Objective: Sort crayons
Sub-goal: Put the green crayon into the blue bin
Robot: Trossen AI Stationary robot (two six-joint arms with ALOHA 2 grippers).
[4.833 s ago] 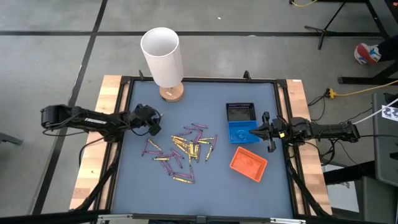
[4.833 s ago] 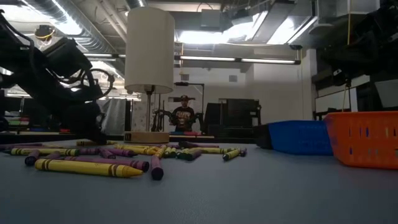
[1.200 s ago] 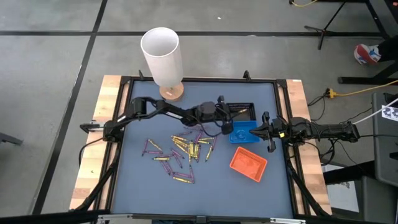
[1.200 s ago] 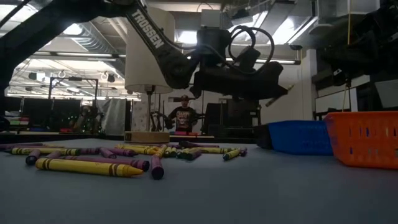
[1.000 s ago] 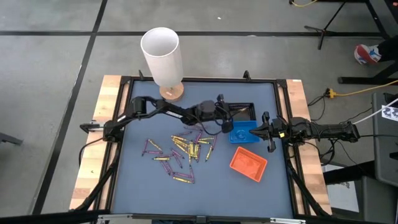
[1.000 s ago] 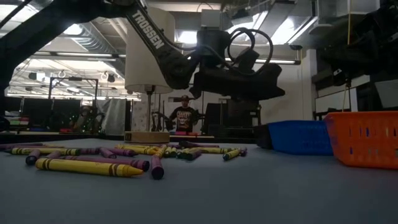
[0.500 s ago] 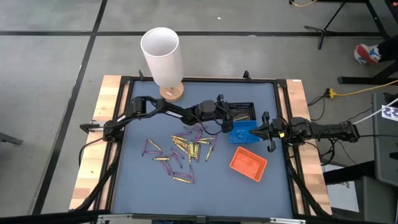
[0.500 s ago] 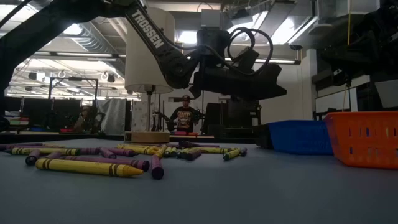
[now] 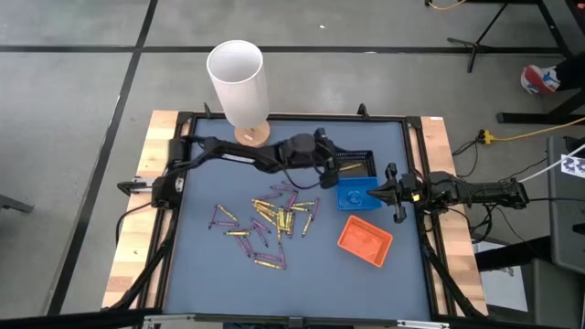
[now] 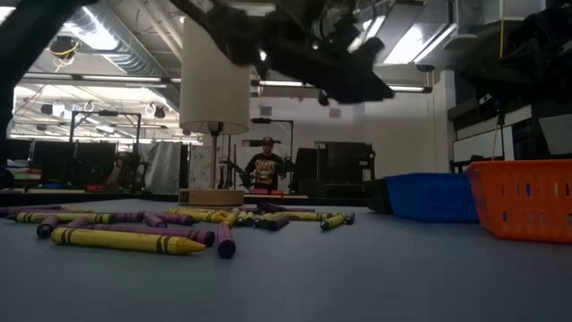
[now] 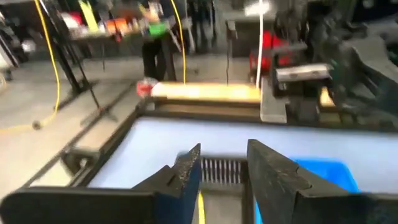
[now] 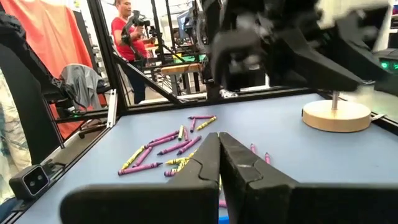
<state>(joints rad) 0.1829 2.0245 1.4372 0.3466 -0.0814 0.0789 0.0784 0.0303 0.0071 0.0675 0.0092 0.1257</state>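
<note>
Matt table mat [image 9: 219, 265]; wooden lamp base [image 9: 251, 137].

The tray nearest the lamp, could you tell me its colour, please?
Black tray, clearest in the high view.

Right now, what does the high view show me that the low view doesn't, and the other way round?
Only the high view shows the black tray with a yellow crayon lying in it, the left gripper open at that tray's edge, and the right gripper shut beside the blue tray. Only the low view shows a person standing in the room beyond the table. Both show the scattered crayons, the blue tray, the orange tray and the white cylinder on its wooden base.
</note>
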